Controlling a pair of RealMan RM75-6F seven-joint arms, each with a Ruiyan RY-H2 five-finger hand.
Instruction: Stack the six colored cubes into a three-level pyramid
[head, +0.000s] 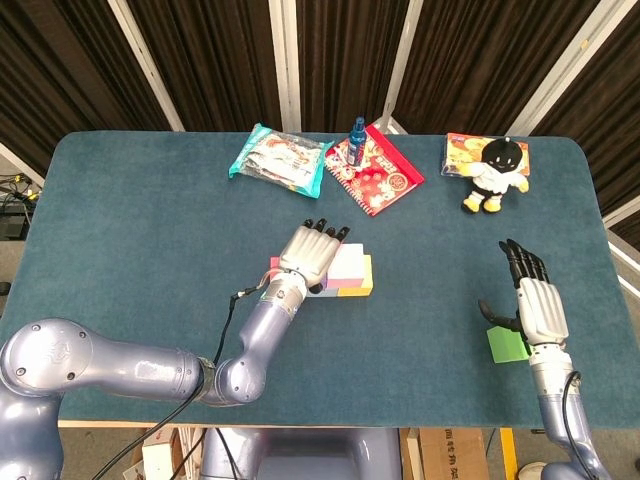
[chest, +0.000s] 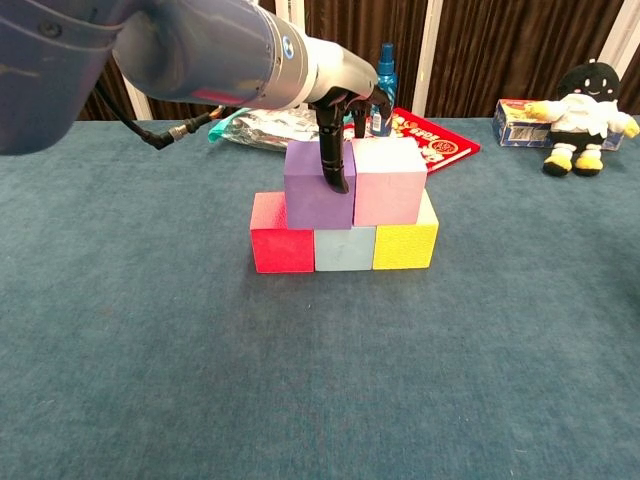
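1. Our left hand (chest: 335, 135) grips the purple cube (chest: 315, 187) on the second level.
2. Green cube (head: 507, 344) lies on the tabletop — just beside our spread right hand (head: 530, 300), the nearer one.

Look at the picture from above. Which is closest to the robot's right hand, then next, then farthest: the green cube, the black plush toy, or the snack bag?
From the right hand:
1. Green cube: at the table's near edge, right beside the hand.
2. Black plush toy: far right corner of the table, beyond the hand.
3. Snack bag: far side, well to the left.
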